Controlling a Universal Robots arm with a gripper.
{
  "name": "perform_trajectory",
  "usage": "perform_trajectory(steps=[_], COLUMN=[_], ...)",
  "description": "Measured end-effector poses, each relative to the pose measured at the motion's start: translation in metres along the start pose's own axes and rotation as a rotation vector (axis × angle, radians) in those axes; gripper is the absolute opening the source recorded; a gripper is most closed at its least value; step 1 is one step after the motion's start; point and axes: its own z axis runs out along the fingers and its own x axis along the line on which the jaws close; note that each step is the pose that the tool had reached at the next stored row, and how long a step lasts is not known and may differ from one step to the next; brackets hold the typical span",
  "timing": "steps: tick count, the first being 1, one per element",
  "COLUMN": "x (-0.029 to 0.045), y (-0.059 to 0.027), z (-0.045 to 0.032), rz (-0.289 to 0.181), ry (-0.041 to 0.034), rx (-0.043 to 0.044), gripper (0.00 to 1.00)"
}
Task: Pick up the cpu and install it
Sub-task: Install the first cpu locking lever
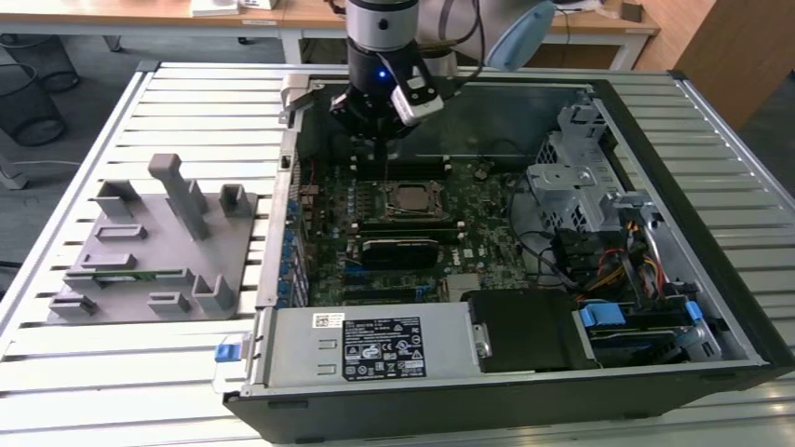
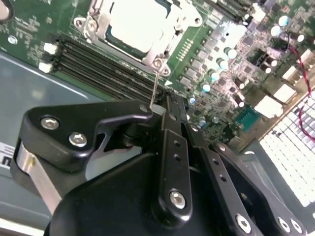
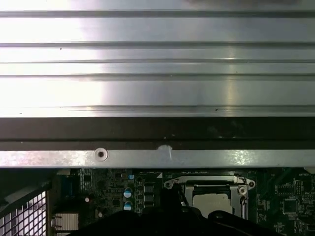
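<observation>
The cpu (image 1: pixel 414 198), a small square chip with a pale silvery top, lies flat in its socket in the middle of the green motherboard (image 1: pixel 478 233). Both wrist views show the cpu (image 2: pixel 135 24) (image 3: pixel 211 200) framed by the socket's metal bracket. My gripper (image 1: pixel 376 140) hangs just behind the socket in the exterior view, over the memory slots. Its black fingers (image 2: pixel 172 128) meet at the gripper's tip (image 2: pixel 170 101), shut. A thin wire socket lever (image 2: pixel 155 86) stands up against that tip. Whether it is pinched I cannot tell.
The open computer case (image 1: pixel 695 214) lies on a slatted metal table (image 1: pixel 74 372). A power supply (image 1: pixel 360 345) fills its front, and a drive cage (image 1: pixel 578 177) stands at the exterior view's right. A grey parts fixture (image 1: pixel 149 242) sits at the exterior view's left.
</observation>
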Motion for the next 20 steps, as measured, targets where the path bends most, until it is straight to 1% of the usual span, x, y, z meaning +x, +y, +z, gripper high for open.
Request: perform_trajectory(steps=[3,7,9,10,11,12,14,15,20], x=[-0.0019,-0.0078,-0.0090,-0.0091,-0.0092,-0.0092,-0.0093,-0.0093,-0.0100], y=[-0.0004,-0.0003,-0.0003,-0.0005,-0.0010,-0.0017,-0.0036,-0.0044,-0.0050], z=[0.0001,0.0004,0.0009,0.0011,0.0013,0.0015,0.0020,0.0022,0.0043], rz=[0.000,0.000,0.000,0.000,0.000,0.000,0.000,0.000,0.000], ry=[0.0002,0.0001,-0.0001,0.0003,0.0006,0.0008,0.0004,0.0003,0.0004], rx=[0.0001,0.0001,-0.0018,-0.0079,-0.0207,-0.0308,-0.0414,-0.0426,-0.0426], gripper=[0.11,0.11,0.11,0.11,0.11,0.11,0.11,0.11,0.11])
